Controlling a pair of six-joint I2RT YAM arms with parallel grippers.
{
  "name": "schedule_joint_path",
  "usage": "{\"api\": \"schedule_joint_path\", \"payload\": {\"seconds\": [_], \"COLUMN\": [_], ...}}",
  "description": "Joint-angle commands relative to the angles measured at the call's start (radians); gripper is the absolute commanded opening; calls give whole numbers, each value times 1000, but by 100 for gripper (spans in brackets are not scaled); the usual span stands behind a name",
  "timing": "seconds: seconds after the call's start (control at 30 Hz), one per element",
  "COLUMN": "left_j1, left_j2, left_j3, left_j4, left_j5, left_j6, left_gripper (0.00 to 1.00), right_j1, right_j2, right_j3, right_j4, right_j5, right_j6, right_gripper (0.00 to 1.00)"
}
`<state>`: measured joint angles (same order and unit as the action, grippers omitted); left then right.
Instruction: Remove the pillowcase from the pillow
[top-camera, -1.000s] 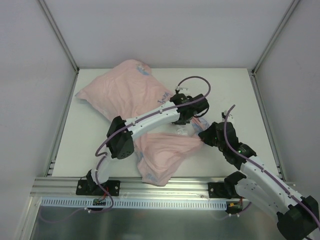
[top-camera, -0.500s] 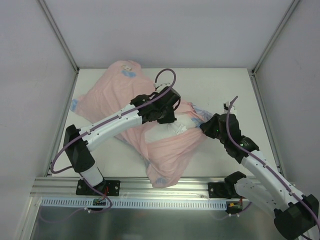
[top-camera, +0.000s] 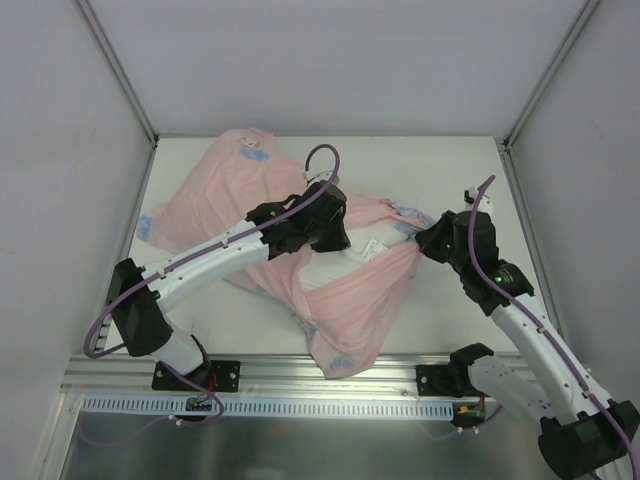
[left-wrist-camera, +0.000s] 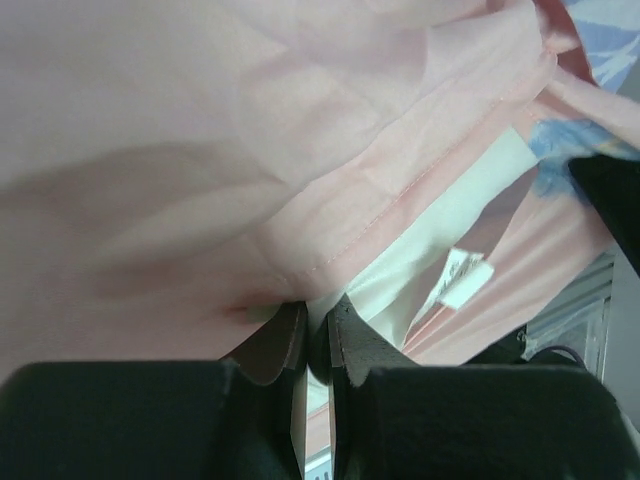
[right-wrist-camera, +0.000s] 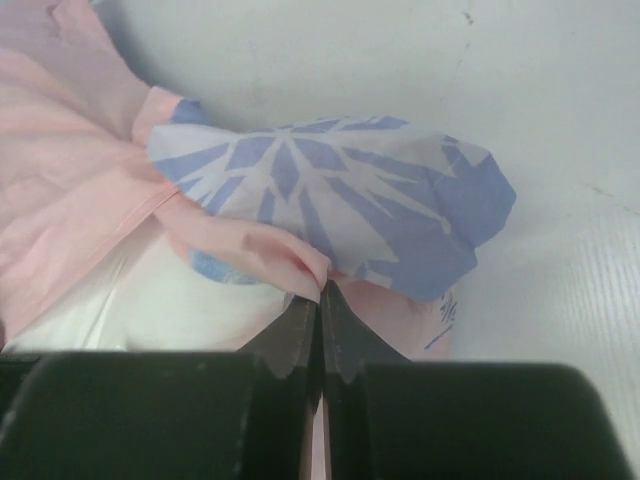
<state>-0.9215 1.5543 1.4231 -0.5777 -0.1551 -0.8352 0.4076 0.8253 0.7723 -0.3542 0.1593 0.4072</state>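
The pink pillowcase (top-camera: 215, 200) lies crumpled across the table, with one lobe hanging toward the front edge. Inside its open mouth shows the white pillow (top-camera: 335, 266) with a small sewn label (top-camera: 366, 256). My left gripper (top-camera: 338, 240) reaches over the bundle and is shut on the pillowcase's stitched hem (left-wrist-camera: 400, 195), right where pink meets the white pillow (left-wrist-camera: 430, 240). My right gripper (top-camera: 420, 238) is shut on a fold of pillowcase (right-wrist-camera: 330, 190) with a blue snowflake print, with white pillow (right-wrist-camera: 130, 290) showing beside it.
The white table (top-camera: 450, 170) is boxed in by pale walls at the left, back and right. An aluminium rail (top-camera: 300, 375) runs along the front edge by both arm bases. The left arm's purple cable (top-camera: 320, 155) loops above the wrist.
The left arm rose and turned with the hem, dragging the pink cloth back and exposing white pillow. The right gripper shifted slightly right and back with its fold.
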Motion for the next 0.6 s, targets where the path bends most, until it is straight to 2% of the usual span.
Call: {"api": "schedule_joint_path", "payload": {"seconds": [0.0,0.23,0.57], "left_j1": [10,12,16], "left_j2": [-114,-243,-267], "left_j3": [-52,-119,-116], "left_j4": [-125,-123,-119], "left_j5": [29,22,67], "left_j6": [82,110,143], "left_gripper": [0,0,0], "right_j1": [-96,-214,-237], "right_j2": [43,202,208], "right_j3": [71,71,109], "right_j4": [1,23,37], "right_j5": [161,14,-13], "right_j6": [-90,-79,-108], "right_gripper": [1,1,1]}}
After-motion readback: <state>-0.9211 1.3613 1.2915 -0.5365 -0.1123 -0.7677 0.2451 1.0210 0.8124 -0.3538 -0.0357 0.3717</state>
